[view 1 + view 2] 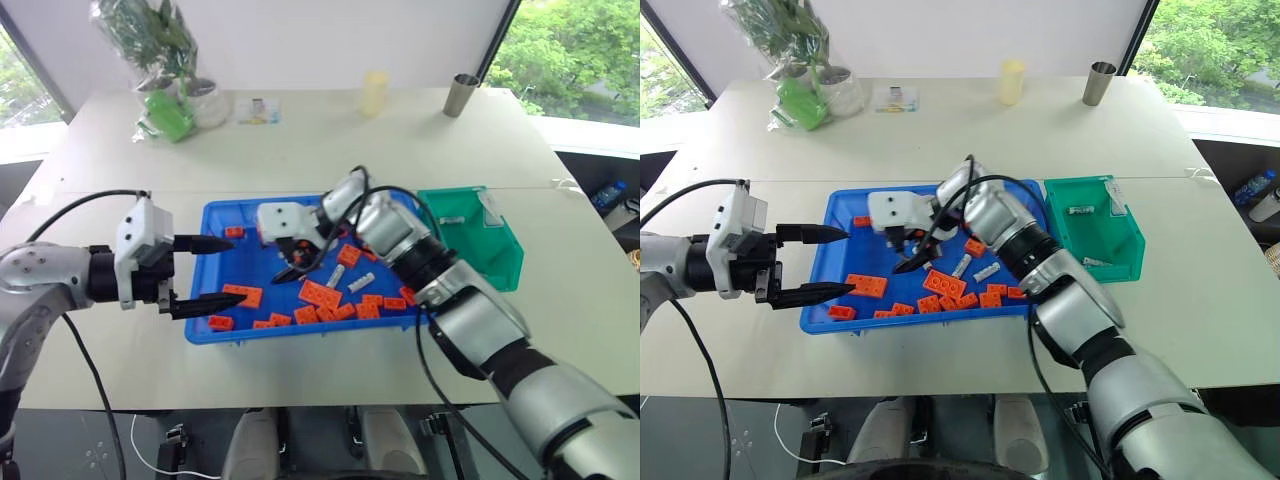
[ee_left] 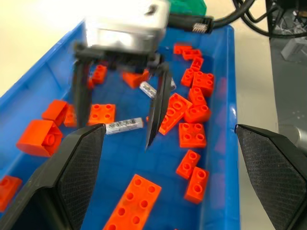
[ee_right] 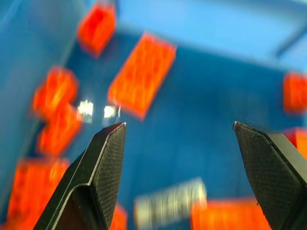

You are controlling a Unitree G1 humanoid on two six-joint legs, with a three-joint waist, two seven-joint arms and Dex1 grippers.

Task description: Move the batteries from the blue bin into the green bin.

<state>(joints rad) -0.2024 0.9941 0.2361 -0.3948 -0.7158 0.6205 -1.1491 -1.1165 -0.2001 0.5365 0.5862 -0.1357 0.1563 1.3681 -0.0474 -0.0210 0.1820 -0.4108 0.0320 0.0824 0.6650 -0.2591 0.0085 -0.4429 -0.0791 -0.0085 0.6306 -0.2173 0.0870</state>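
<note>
The right gripper, jaws apart and empty, hangs over a battery among orange bricks (crowded). It could pinch a brick instead; left gripper also open

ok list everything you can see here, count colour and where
blue bin: one, bright blue, middle of the table
green bin: one, green, against the blue bin's right side
batteries: three silver in the blue bin, at least two more in the green bin
bricks: many, orange, scattered in the blue bin
table: one, pale
plant: one, green, wrapped, far left
metal cup: one, far right
pale cup: one, far middle
left gripper: jaws open, at the blue bin's left rim
right gripper: jaws open, over the blue bin
</note>
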